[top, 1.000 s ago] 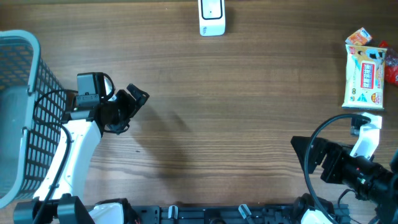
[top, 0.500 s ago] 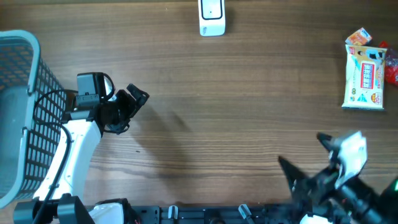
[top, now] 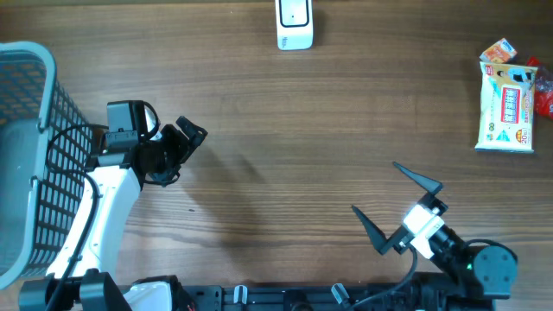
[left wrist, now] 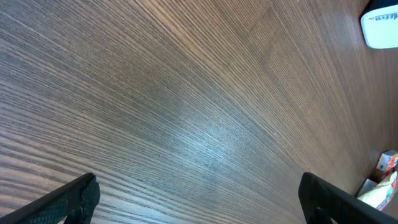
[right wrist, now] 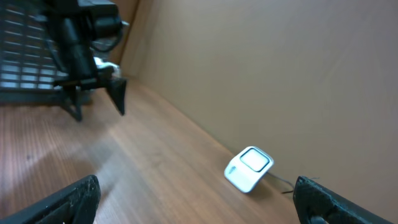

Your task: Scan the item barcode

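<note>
Scanner [top: 295,24]: white, small, upright at the far edge of the wooden table [top: 285,121], midway along it. Shows also in the top right corner of the left wrist view, and low and right of centre in the right wrist view, against a plain tan wall [right wrist: 280,68].

Wipes pack [top: 507,108]: task item. Lies flat well to the right of the scanner and slightly nearer the robot, at the table's right edge. White and green wrapper, printed face up. Touched by neither gripper. Barcode too small to make out.

Orange packet [top: 498,50]: well right of the scanner, touching the far end of the wipes pack.

Red wrapper [top: 544,93]: farther right of the scanner than the pack, against the pack's right side, cut off by the frame edge.

Basket [top: 34,147]: grey-blue mesh, far left of the scanner, at the table's left edge.

Left gripper [top: 185,154]: well to the left of the scanner and nearer the robot, just beside the basket. Jaws spread wide, nothing in them; only bare wood between them in the left wrist view.

Right gripper [top: 373,186]: right of the scanner and much nearer the robot, close to the near edge, well apart from the wipes pack. Jaws spread wide, empty. Faces across the table toward the scanner and the left gripper.
</note>
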Motion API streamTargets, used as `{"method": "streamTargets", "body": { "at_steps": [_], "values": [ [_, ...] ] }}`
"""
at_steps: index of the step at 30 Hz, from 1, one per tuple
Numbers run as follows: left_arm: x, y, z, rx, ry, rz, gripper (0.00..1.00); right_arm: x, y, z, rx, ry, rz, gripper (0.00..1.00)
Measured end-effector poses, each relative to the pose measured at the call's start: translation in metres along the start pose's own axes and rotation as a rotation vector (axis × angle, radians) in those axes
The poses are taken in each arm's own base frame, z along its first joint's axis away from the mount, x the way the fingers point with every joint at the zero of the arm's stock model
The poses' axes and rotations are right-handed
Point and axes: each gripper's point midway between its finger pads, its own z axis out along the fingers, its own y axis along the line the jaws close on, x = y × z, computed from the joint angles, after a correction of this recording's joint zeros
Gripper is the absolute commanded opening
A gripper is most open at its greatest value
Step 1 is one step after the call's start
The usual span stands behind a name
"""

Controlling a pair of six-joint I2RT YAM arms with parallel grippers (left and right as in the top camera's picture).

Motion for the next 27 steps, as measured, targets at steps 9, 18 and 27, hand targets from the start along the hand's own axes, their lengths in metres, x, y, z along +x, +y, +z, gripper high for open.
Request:
{"method": "streamTargets", "body": {
  "at_steps": [9,18,27],
  "values": [
    [0.000,0.000,0.000,0.000,0.000,0.000,1.00,0.047,-0.046,0.000,0.334,-0.022,0.147,1.00],
    [0.000,0.000,0.000,0.000,0.000,0.000,1.00,0.110,-0.065,-0.018,0.551,0.185,0.390,1.00],
    [0.000,0.000,0.000,0.000,0.000,0.000,1.00,0.113,-0.071,-0.022,0.596,0.192,0.390,1.00]
  ]
}}
